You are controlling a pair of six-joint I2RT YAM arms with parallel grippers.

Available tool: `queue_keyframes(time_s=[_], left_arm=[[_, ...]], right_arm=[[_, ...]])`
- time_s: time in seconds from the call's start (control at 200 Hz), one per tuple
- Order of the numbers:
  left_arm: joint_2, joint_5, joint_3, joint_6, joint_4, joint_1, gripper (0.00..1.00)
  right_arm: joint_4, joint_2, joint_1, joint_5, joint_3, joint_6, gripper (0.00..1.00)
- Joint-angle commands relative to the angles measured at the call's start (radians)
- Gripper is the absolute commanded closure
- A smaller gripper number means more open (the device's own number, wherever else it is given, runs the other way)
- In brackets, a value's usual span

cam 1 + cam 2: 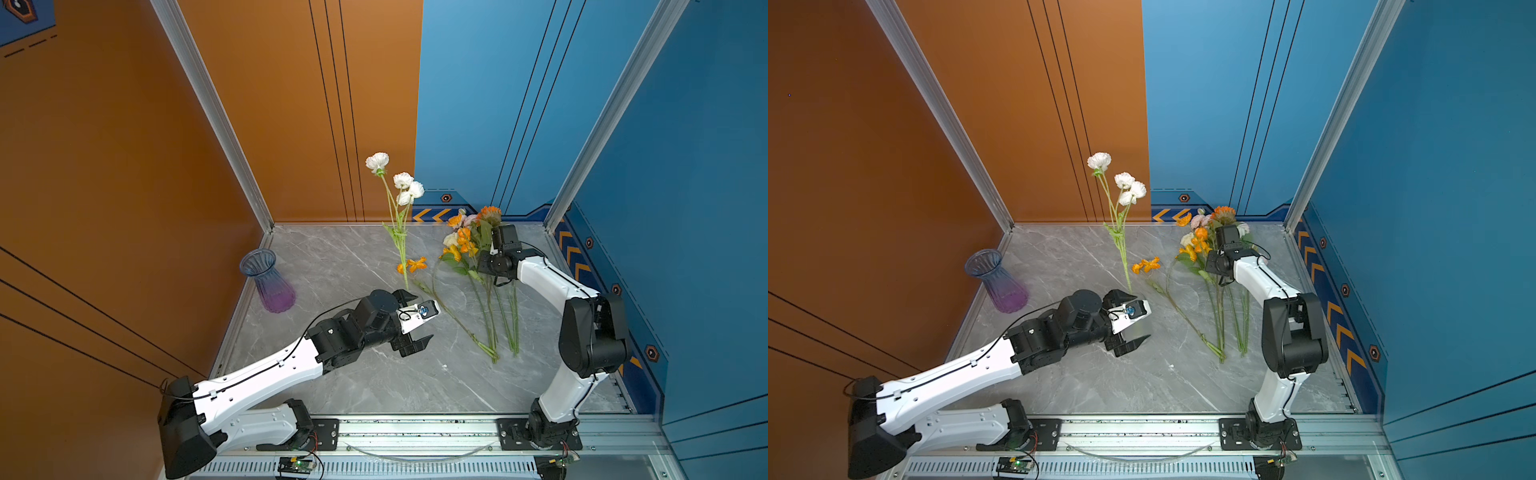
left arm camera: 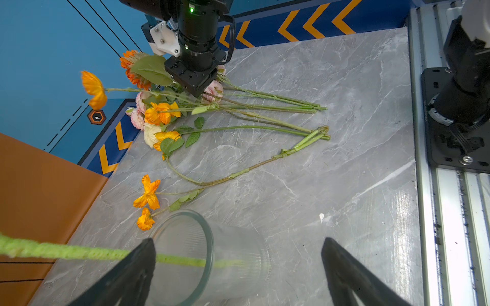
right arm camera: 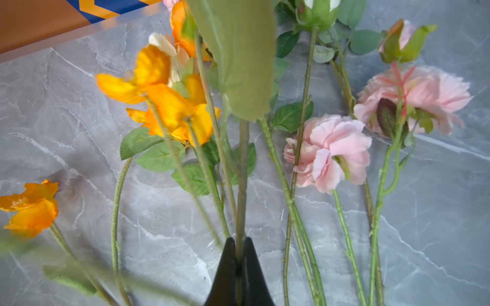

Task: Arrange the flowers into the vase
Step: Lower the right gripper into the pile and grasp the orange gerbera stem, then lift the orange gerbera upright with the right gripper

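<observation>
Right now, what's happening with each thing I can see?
Purple vase: upright, empty.
Clear vase: holding the white flowers.
White flowers: standing in clear vase.
Other flowers: lying on the table.
Left gripper: open around clear vase.
Right gripper: shut on a stem.

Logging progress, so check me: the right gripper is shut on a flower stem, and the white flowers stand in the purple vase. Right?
Not the purple vase, which is empty. The white flowers stand in the clear ribbed vase between the open jaws of the left gripper; the left wrist view shows their stem inside it. The right gripper is shut on a flower stem.
</observation>
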Motion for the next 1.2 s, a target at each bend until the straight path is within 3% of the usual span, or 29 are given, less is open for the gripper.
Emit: queue_keyframes(time_s=[0.0, 0.285, 0.465, 0.656, 0.846, 1.016, 1.196], left_arm=[[-0.023, -0.006, -0.006, 0.011, -0.018, 0.007, 0.02], [-0.031, -0.007, -0.005, 0.016, -0.021, 0.009, 0.02], [-0.029, -0.006, -0.005, 0.016, -0.019, 0.013, 0.02], [-0.047, -0.005, -0.004, 0.016, -0.019, 0.021, 0.02], [-0.126, 0.058, -0.009, 0.016, -0.022, 0.069, 0.02], [-0.277, 0.210, -0.018, 0.013, -0.035, 0.199, 0.02], [-0.383, 0.103, -0.041, 0.061, -0.086, 0.233, 0.02]], right_arm=[[-0.085, -0.054, -0.013, -0.049, 0.017, 0.003, 1.00], [-0.116, -0.099, -0.019, -0.071, 0.005, -0.008, 1.00], [-0.249, -0.172, -0.051, 0.061, 0.008, -0.032, 1.00], [-0.239, -0.302, -0.074, 0.030, -0.003, -0.060, 1.00], [0.105, -0.515, 0.011, -0.059, -0.133, -0.034, 1.00], [0.474, -0.642, 0.243, 0.062, -0.256, -0.129, 1.00], [0.789, -0.671, 0.434, 0.202, -0.295, -0.197, 1.00]])
